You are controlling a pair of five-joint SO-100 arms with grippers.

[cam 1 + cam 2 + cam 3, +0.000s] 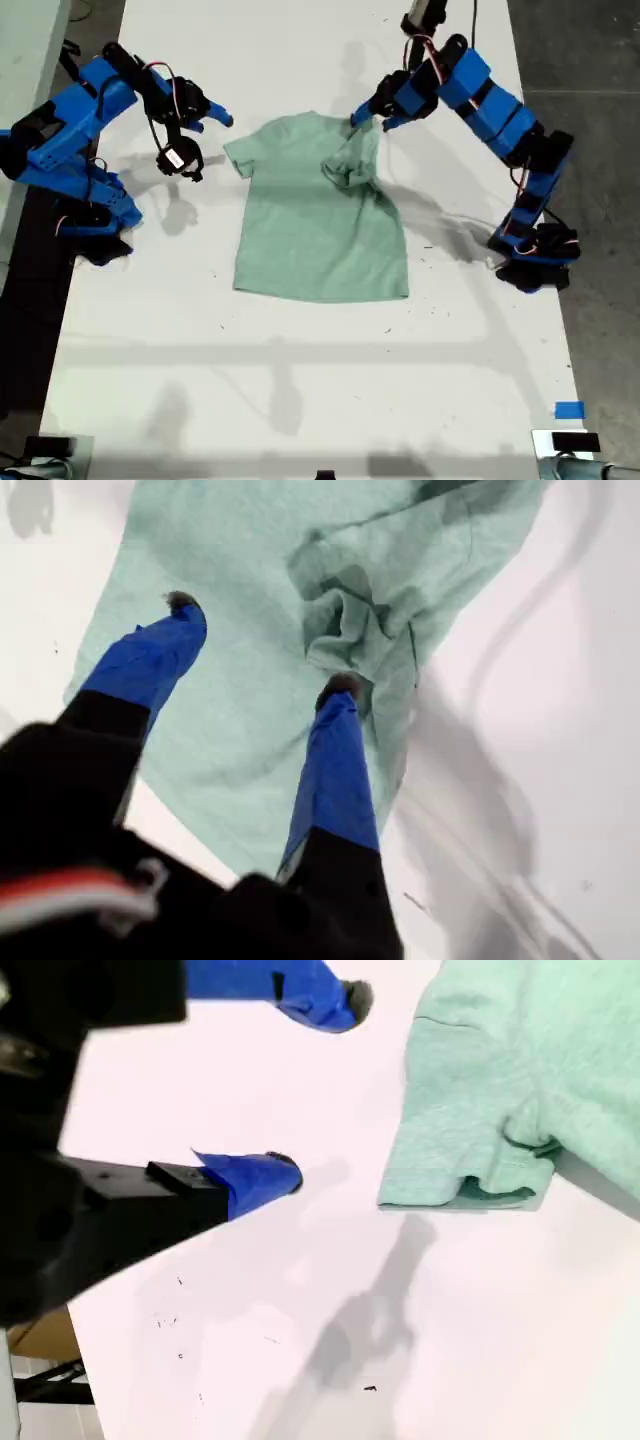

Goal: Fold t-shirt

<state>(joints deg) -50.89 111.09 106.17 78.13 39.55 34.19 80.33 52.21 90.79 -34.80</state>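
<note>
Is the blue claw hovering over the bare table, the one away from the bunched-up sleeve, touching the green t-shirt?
Apart. In the second wrist view my second tool hangs open over bare white table, with a clear strip of table between its fingertips and the t-shirt.

The t-shirt (250, 710) is cut off by the top edge of the first wrist view, and its bunched sleeve (350, 165) is folded over itself, so the cloth beneath is hidden. In the second wrist view only one sleeve and shoulder are seen. A small blue object (568, 410) at the exterior view's lower right cannot be identified.
</note>
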